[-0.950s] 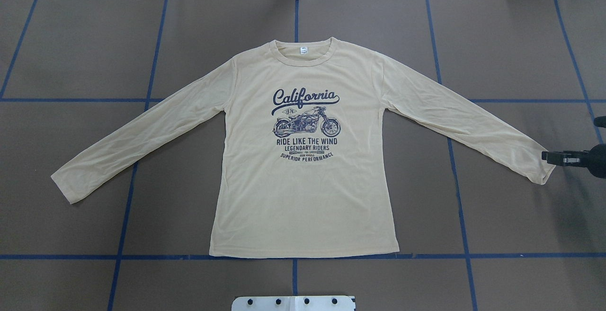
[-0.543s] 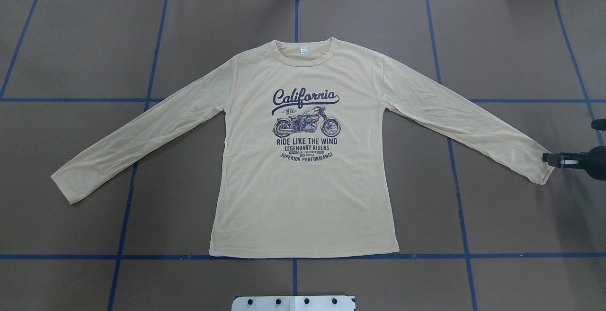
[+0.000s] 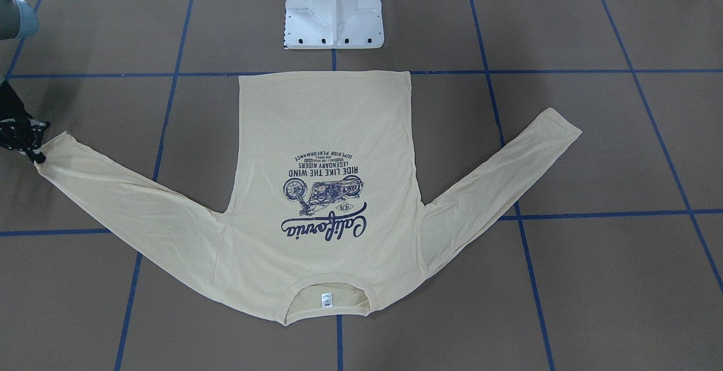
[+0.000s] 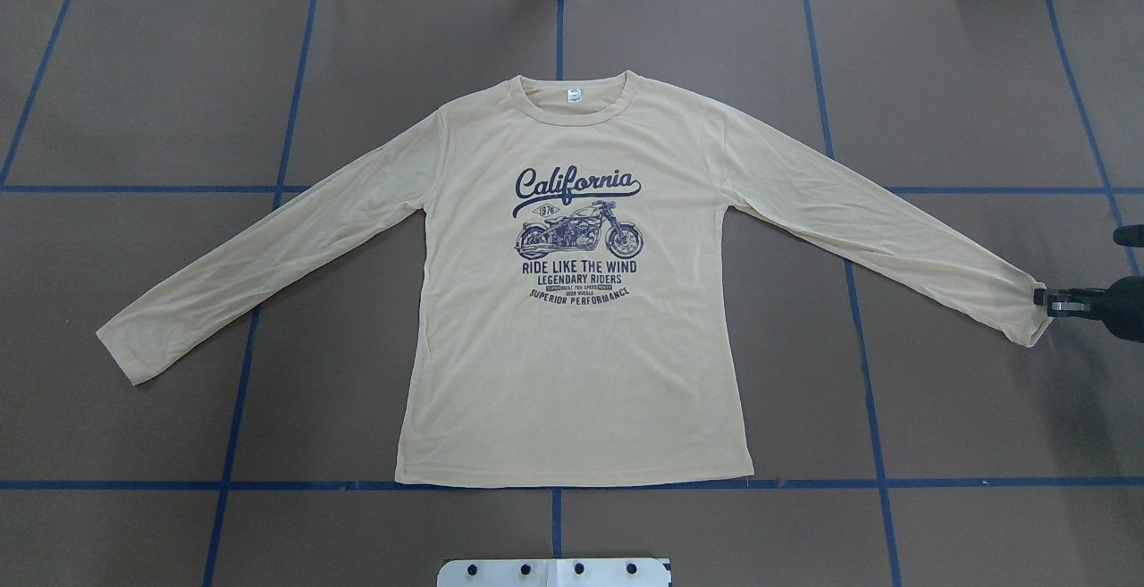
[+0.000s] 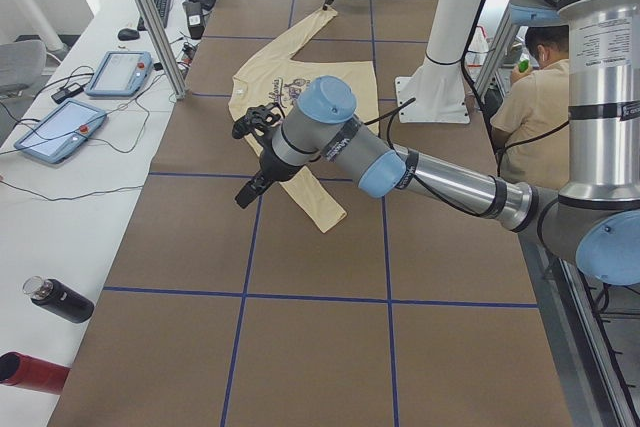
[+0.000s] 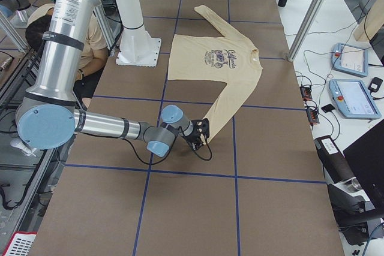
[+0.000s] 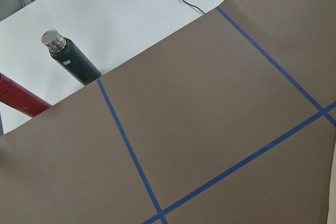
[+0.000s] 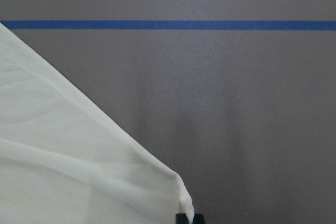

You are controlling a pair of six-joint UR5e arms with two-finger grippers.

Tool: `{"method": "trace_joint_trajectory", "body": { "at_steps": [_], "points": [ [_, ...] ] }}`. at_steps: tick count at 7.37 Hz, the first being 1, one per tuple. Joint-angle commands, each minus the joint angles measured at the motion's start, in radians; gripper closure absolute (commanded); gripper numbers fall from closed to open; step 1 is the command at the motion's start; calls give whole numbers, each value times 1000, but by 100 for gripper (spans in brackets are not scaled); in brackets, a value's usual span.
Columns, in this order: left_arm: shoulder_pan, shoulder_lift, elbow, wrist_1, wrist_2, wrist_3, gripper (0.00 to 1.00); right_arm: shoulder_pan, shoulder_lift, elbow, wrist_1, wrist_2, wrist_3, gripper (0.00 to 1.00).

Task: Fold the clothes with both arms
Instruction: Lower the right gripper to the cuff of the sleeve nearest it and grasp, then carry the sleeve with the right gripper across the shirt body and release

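Observation:
The pale cream-yellow long-sleeved T-shirt lies flat and face up on the brown table, sleeves spread, collar far from the robot; it also shows in the front-facing view. My right gripper is at the right sleeve's cuff, low on the table and shut on the cuff's edge; it shows at the left edge of the front-facing view and in the right side view. My left gripper shows only in the left side view, raised near the left sleeve; I cannot tell whether it is open.
The white pedestal base stands just behind the shirt's hem. A black bottle and a red bottle stand beyond the table's far edge, toward the left. Teach pendants and cables lie along the far side. A person sits behind the robot.
My right gripper has closed on the right cuff's edge, and the right cuff has shifted slightly with it. The rest of the shirt has not moved.

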Motion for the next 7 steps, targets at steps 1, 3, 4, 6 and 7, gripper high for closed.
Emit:
{"method": "trace_joint_trajectory", "body": {
  "at_steps": [1,3,4,6,7],
  "points": [
    [0,1,0,0,0,0,0,3,0,95,-34,13,0,100],
    [0,1,0,0,0,0,0,26,56,285,-233,22,3,100],
    [0,1,0,0,0,0,0,32,136,315,-270,8,35,100],
    [0,1,0,2,0,-2,0,32,370,317,-472,-53,60,100],
    [0,1,-2,2,0,-2,0,29,522,312,-654,-94,91,100]
  ]
}}
